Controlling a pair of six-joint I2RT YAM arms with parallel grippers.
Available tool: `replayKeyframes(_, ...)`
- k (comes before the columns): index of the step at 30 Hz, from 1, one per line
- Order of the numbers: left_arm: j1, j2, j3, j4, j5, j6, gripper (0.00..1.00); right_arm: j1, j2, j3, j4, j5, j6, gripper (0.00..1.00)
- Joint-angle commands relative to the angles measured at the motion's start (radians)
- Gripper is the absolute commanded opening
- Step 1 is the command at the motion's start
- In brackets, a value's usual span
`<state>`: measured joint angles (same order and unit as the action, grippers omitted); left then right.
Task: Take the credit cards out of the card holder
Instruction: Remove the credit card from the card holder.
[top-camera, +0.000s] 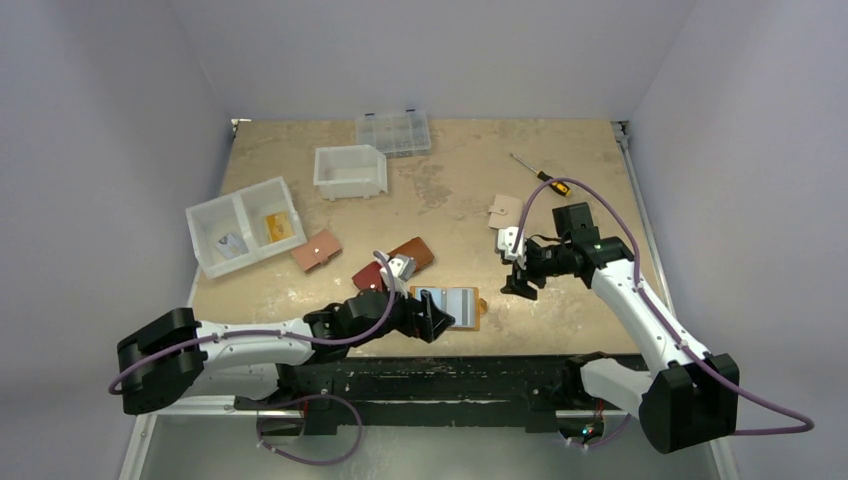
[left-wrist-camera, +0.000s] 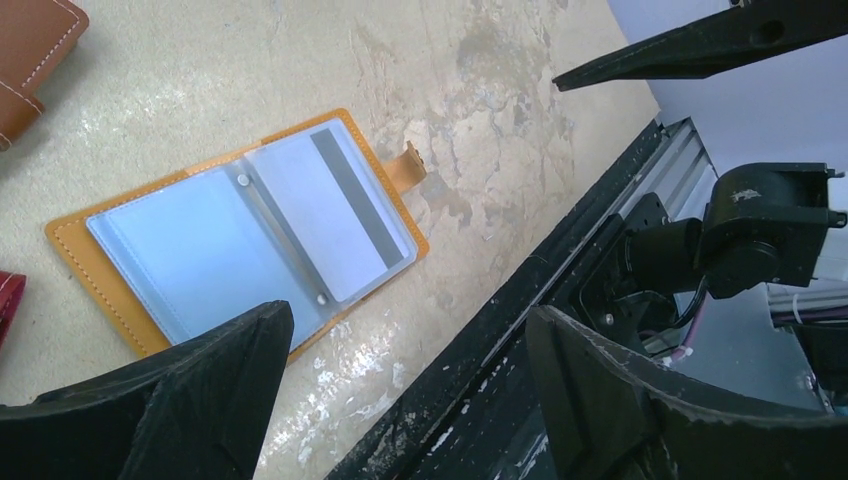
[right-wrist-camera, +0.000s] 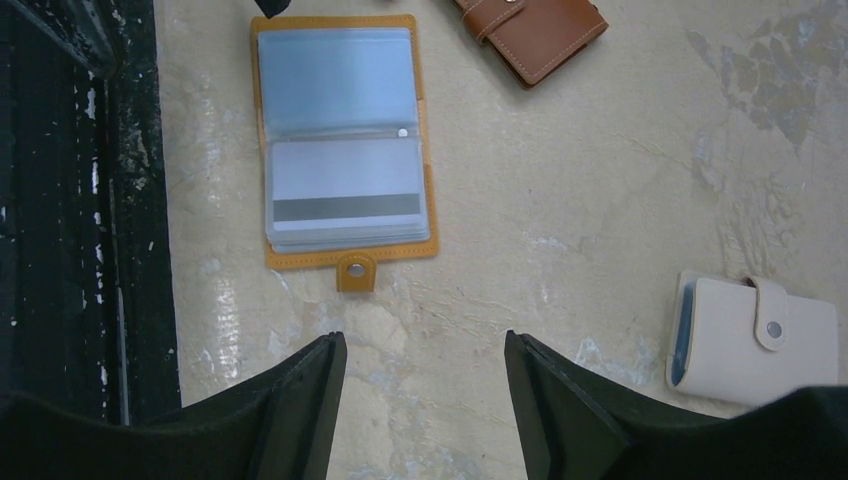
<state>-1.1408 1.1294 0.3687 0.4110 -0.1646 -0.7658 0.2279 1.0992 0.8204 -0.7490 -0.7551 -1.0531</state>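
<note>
Now left end effector (left-wrist-camera: 410, 315) agape, empty, beside open card holder (left-wrist-camera: 82, 250).

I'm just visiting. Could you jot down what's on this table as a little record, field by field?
Card holder: mustard-yellow, lying open flat near the front edge of the table
Inside: card with a dark stripe in a clear sleeve
Left tool: open, empty, close by the holder
Right tool: open, empty, apart from it
Nearby: brown wallet, cream wallet

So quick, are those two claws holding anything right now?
Left gripper: open, holding nothing, close to the opened card holder.
Right gripper: open, holding nothing.
</note>
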Motion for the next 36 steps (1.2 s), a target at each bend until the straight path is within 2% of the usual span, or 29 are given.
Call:
replayKeyframes(1,-0.01,0.041,0.038,0.126,-0.047,0.017,0.93,-0.006,-0.003,-0.01,-0.025,-0.064,-0.047,0.68)
replayKeyframes(8,-0.01,0.141,0.086,0.095,-0.124,-0.066,0.92,-0.004,0.015,-0.015,-0.042,-0.1,-0.088,0.68)
replayKeyframes(13,-0.01,0.242,0.206,-0.092,-0.19,-0.143,0.89,-0.003,0.025,-0.015,-0.035,-0.097,-0.084,0.67)
replayKeyframes(17,-0.011,0.32,0.31,-0.228,-0.191,-0.187,0.76,-0.002,0.023,-0.014,-0.026,-0.085,-0.073,0.67)
replayKeyframes(24,-0.074,0.431,0.508,-0.502,-0.304,-0.199,0.76,-0.002,0.018,-0.015,-0.013,-0.069,-0.059,0.67)
replayKeyframes(30,-0.126,0.544,0.643,-0.674,-0.404,-0.202,0.76,-0.002,0.02,-0.014,-0.01,-0.066,-0.053,0.67)
replayKeyframes(36,-0.141,0.664,0.784,-0.811,-0.447,-0.204,0.78,-0.002,0.018,-0.016,-0.005,-0.058,-0.048,0.67)
